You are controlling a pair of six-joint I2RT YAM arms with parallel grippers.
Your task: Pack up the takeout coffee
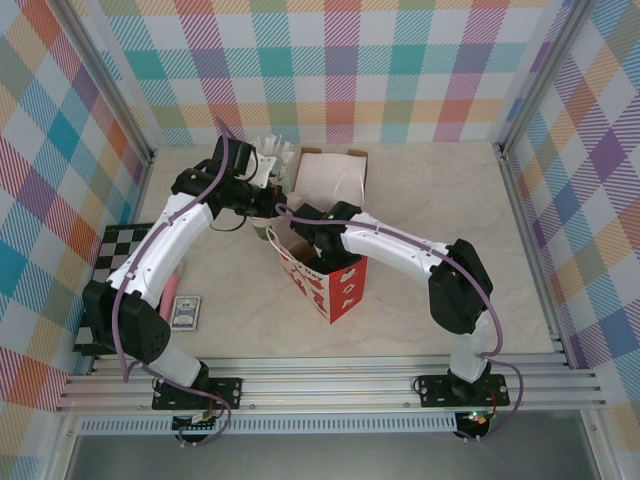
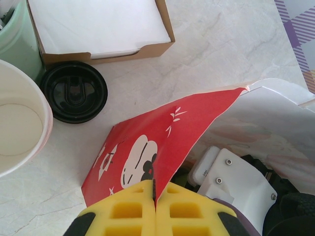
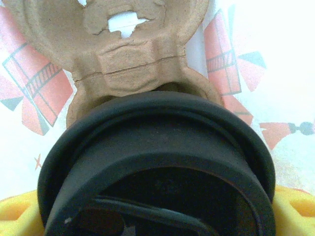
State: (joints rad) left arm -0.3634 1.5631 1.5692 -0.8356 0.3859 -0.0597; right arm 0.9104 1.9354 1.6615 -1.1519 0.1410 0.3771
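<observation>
The coffee cup (image 3: pixel 157 162) sits in the grasp of the right pincer (image 3: pixel 157 216), down inside the red bag (image 2: pixel 162 132) and just above a cardboard cup tray (image 3: pixel 133 64). The left pincer (image 2: pixel 155 209) is clenched on the bag's edge. Only the cup's dark top shows; its sides are hidden.

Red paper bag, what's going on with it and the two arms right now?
The left gripper is shut on the rim of the red paper bag, holding it open. The right gripper is down inside the bag, gripping the black-lidded coffee cup above a cardboard cup carrier. The cup is not yet released.
</observation>
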